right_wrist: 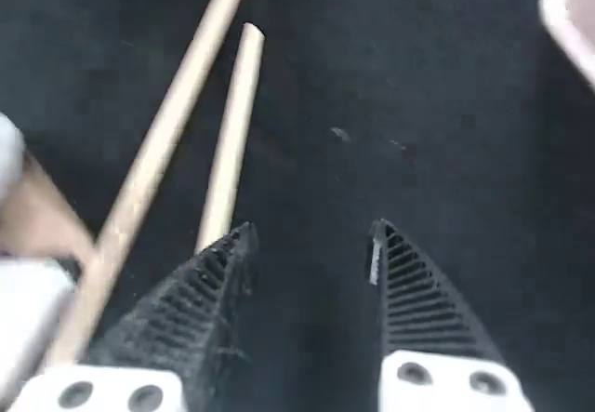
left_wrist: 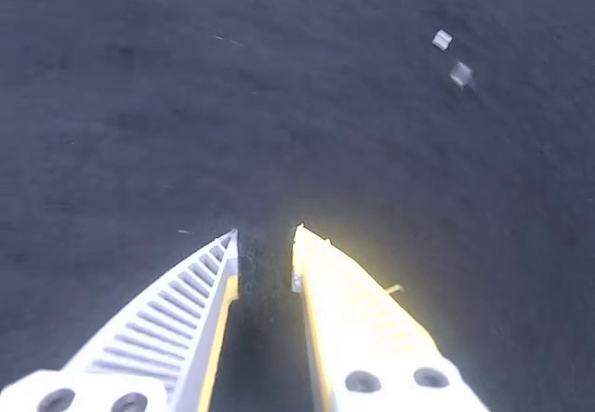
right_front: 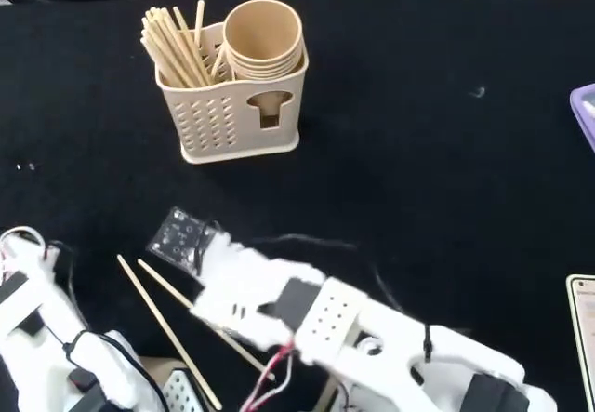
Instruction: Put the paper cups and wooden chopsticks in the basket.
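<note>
The cream basket stands at the back left of the black table. It holds a stack of paper cups and a bundle of wooden chopsticks. Two loose chopsticks lie side by side near the front left. My right gripper hovers beside them. In the right wrist view it is open with only bare cloth between its fingers, and both chopsticks lie outside one fingertip. My left gripper is part open over bare cloth, and its arm sits at the front left corner.
A purple object pokes in at the right edge, and a white card lies lower on that side. Small pale specks lie on the cloth ahead of the left arm. A pale rim crosses the right wrist view's corner.
</note>
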Controlling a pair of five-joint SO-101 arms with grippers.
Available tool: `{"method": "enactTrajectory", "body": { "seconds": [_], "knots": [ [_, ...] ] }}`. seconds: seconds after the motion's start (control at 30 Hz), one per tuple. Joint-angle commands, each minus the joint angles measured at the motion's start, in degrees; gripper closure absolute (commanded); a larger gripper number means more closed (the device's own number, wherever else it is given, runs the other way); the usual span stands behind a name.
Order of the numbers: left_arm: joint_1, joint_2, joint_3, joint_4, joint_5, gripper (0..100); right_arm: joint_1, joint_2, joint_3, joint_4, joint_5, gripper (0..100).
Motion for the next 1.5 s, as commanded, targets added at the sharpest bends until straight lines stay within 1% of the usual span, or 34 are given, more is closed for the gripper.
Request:
{"method": "enactTrajectory", "body": {
  "seconds": [0.0, 0.13, 0.27, 0.43, 0.57, 0.67, 0.87, 1.33, 1.37, 1.47],
  "knots": [
    [-3.56, -0.79, -3.74, -0.09, 0.18, 89, -2.46, -2.51, 0.4, -7.21, -6.59, 80.7],
    [-8.4, -0.62, -5.14, -0.09, 4.75, 89, -2.64, -1.27, 0.4, -11.16, -10.11, 80.7],
    [-12.97, -0.62, -6.02, -0.09, 7.91, 89, -2.73, 5.05, 0.31, -19.69, -13.98, 80.7],
    [-14.37, -0.62, -6.11, -0.18, 10.2, 89, -7.03, 17.71, -0.13, -30.95, -15.56, 80.7],
    [-14.37, -0.62, -6.64, -0.18, 10.2, 89, -9.93, 24.57, -1.45, -35.87, -15.12, 80.7],
    [-14.29, -0.62, -6.55, -0.18, 10.2, 89, -10.02, 26.77, -3.91, -33.32, -15.12, 80.7],
    [-14.2, -0.62, -6.64, -0.18, 10.2, 89, -10.02, 30.11, -10.77, -22.68, -15.03, 80.6],
    [-13.93, -0.62, -6.64, -0.18, 10.11, 89, -9.85, 39.43, -23.34, -10.29, -14.95, 80.6],
    [-13.93, -0.62, -6.64, -0.18, 10.11, 89, -9.85, 40.04, -24.22, -9.32, -14.59, 80.6],
    [-13.93, -0.62, -6.64, -0.18, 10.11, 89, -9.76, 42.33, -26.95, -5.19, -10.11, 80.6]
  ]
}}
